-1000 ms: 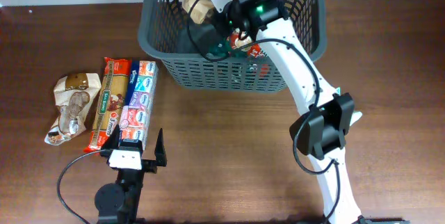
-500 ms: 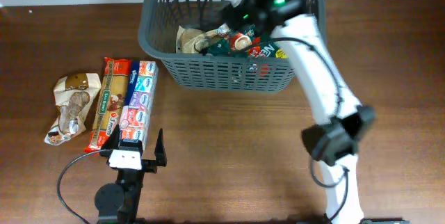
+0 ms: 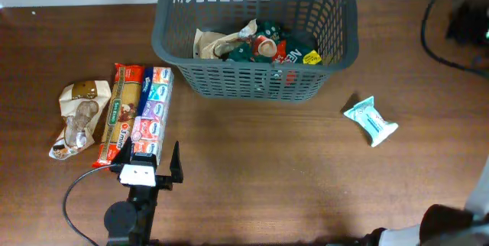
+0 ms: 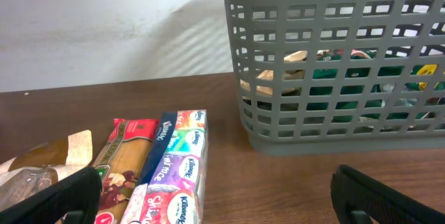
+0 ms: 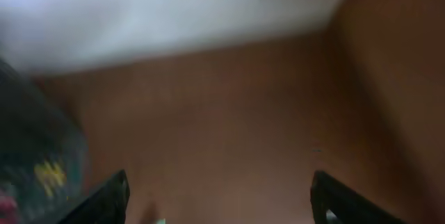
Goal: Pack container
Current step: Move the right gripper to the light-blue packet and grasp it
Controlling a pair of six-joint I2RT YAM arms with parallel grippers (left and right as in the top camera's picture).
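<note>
The container (image 3: 252, 84), a dark grey slotted basket, stands at the table's far middle. Inside lie a brown paper packet (image 3: 212, 43) and green packets (image 3: 281, 47). My left gripper (image 3: 150, 163) rests open at the near left, just short of a Kleenex tissue pack (image 3: 150, 112). In the left wrist view the gripper (image 4: 215, 203) has nothing between its fingers, and the container (image 4: 334, 116) is ahead to the right. My right arm is a dark blur (image 3: 466, 26) at the far right edge. The right gripper (image 5: 222, 200) is open and empty over bare table.
Beside the tissue pack lie a pasta packet (image 3: 121, 112) and a brown cookie bag (image 3: 76, 116). A small light-blue tissue packet (image 3: 370, 120) lies on the table right of the basket. The right wrist view is smeared, with the basket's edge (image 5: 35, 154) at its left.
My right gripper opened and let the brown packet drop into the basket. The right arm then swung out of the basket to the far right. The left arm has not moved.
</note>
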